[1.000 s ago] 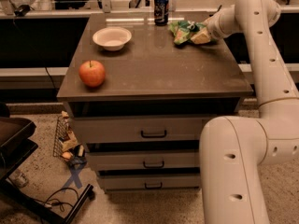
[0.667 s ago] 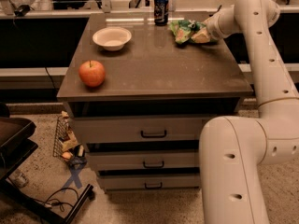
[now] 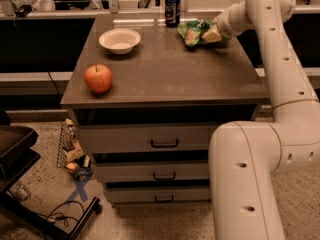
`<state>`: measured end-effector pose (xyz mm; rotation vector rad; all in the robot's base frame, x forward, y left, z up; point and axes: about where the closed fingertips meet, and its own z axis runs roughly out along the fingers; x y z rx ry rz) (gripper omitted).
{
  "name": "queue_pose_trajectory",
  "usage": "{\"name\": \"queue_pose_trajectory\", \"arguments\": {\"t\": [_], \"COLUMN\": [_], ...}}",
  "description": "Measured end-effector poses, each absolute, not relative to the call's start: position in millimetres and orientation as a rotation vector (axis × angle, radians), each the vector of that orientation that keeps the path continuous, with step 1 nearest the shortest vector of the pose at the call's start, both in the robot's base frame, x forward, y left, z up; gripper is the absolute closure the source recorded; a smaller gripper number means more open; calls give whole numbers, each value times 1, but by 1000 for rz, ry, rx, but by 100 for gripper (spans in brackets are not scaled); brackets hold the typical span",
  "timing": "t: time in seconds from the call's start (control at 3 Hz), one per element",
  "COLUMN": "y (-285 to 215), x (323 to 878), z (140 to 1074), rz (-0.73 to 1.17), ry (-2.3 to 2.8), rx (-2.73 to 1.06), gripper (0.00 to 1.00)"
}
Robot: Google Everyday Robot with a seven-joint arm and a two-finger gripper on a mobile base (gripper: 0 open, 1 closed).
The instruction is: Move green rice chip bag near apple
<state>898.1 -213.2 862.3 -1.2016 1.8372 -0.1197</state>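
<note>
The green rice chip bag (image 3: 192, 31) is crumpled at the back right of the cabinet top, just right of the soda can. My gripper (image 3: 211, 34) reaches in from the right and is shut on the bag's right end, low over the surface. The red-orange apple (image 3: 98, 78) stands near the front left corner, far from the bag.
A dark blue soda can (image 3: 172, 9) stands at the back edge. A white shallow bowl (image 3: 120, 40) sits at the back left. The brown cabinet top (image 3: 170, 74) sits over drawers. My arm fills the right side. A black stand and cables are on the floor at left.
The gripper and the green bag have shifted slightly to the left together. The apple, bowl and can have not moved.
</note>
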Motion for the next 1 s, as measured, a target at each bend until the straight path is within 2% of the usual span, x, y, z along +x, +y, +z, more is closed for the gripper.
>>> {"name": "queue_pose_trajectory", "arguments": {"t": [0.33,1.0], "y": [-205,-224], "x": [896,854], "z": [888,942], "rz": [-164,-208], "ry": [1801,1878], "rx": [-1235,-1247], "gripper": [100,100]}}
